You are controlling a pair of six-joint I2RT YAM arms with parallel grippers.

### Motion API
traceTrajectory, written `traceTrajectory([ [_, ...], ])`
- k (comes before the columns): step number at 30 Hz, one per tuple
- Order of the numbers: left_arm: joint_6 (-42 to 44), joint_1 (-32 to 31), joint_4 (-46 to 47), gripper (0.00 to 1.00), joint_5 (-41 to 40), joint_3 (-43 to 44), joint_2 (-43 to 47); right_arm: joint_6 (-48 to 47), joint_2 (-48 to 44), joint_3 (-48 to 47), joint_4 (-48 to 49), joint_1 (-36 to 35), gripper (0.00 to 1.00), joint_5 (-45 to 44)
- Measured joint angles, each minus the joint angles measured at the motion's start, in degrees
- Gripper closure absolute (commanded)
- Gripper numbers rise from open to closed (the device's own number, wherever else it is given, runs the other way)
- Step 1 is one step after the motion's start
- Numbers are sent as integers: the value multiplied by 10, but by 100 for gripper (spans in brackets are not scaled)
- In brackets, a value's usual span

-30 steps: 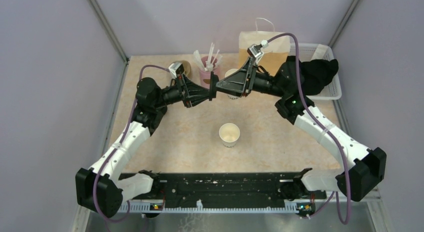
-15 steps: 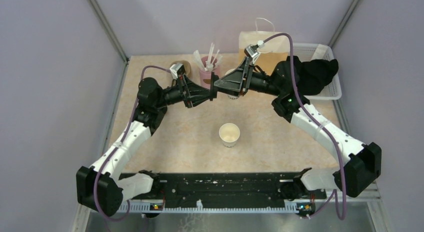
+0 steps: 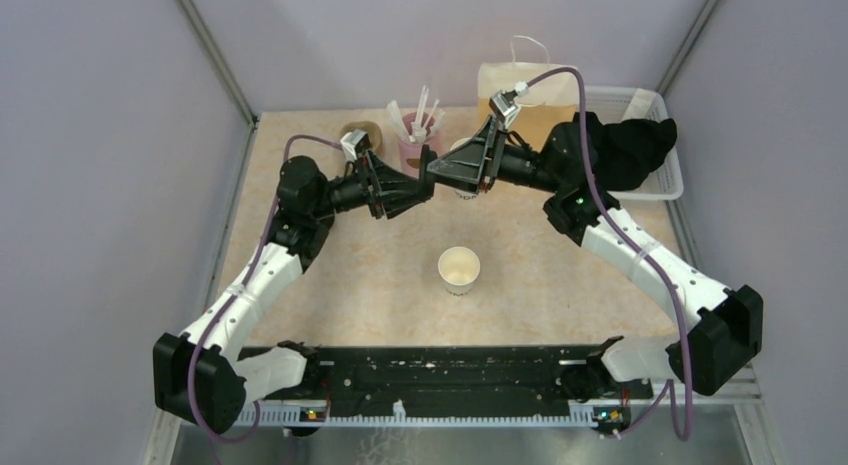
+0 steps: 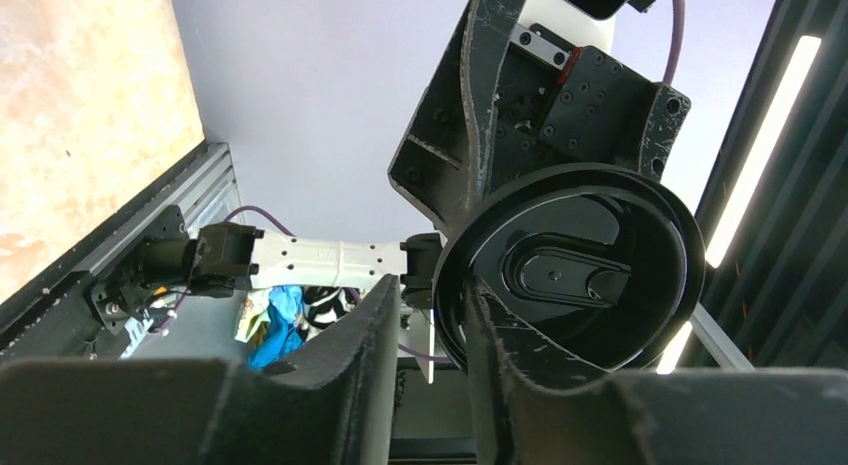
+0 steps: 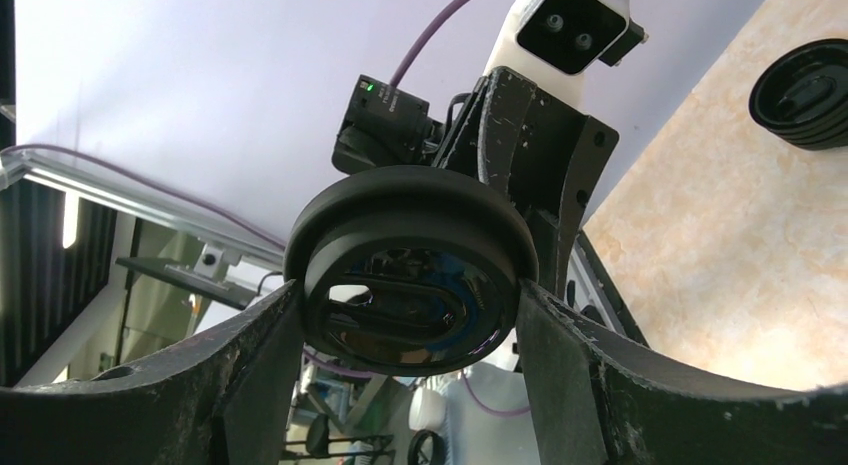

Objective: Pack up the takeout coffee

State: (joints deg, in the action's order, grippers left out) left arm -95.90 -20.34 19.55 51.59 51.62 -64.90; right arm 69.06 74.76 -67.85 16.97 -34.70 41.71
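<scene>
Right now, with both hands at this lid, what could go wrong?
The black lid hangs in mid-air; the left hand looks loose on its rim, so if the right hand grips it weakly, it may drop. The pink cup of stirrers stands well below both hands: a level pull-back would pass above it.

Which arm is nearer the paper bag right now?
Right. The right arm crosses just in front of the bag, overlapping its lower edge from above; the left arm sits well to its left, beyond the pink cup.
</scene>
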Motion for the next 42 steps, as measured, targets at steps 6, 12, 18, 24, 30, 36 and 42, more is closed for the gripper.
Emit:
traceTrajectory([
  [6, 70, 1, -101, 26, -20, 3, 19, -23, -13, 0, -67, 2, 32, -27],
  [12, 250, 15, -390, 7, -124, 58, 73, -189, -58, -25, -341, 6, 32, -120],
  [18, 379, 18, -535, 3, -203, 72, 104, -346, 9, -151, -636, -91, 30, -312],
  [24, 486, 18, -602, 2, -255, 75, 78, -414, 151, -252, -801, -186, 29, -459],
  [30, 536, 18, -618, 2, -284, 64, 82, -451, 218, -279, -876, -193, 28, -520],
  [36, 545, 18, -619, 2, -285, 44, 83, -471, 229, -279, -878, -193, 28, -530],
  [42, 553, 18, -619, 2, -283, 44, 83, -481, 257, -280, -865, -195, 27, -520],
])
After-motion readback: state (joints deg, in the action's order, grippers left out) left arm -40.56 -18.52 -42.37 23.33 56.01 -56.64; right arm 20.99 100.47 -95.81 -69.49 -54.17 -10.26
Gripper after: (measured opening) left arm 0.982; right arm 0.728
